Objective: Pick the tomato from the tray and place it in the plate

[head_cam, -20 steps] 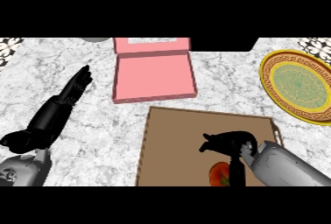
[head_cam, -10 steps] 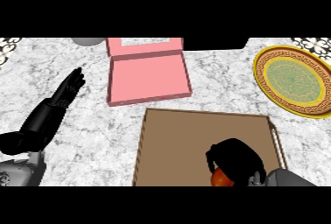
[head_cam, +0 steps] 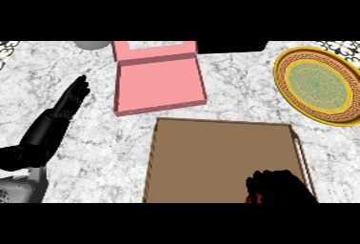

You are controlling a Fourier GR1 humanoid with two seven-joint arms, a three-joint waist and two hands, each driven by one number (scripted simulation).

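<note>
Lower right, the right robot hand (head_cam: 280,185) curls round the tomato (head_cam: 256,197) on the tray (head_cam: 211,152), seemingly mid-grasp; next comes lifting it toward the upper-right plate (head_cam: 316,86).

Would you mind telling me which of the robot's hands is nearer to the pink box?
Left. The left hand rests open just left of the pink box, apart from it; the right hand curls over the tomato on the tray, farther off toward the near right.
</note>
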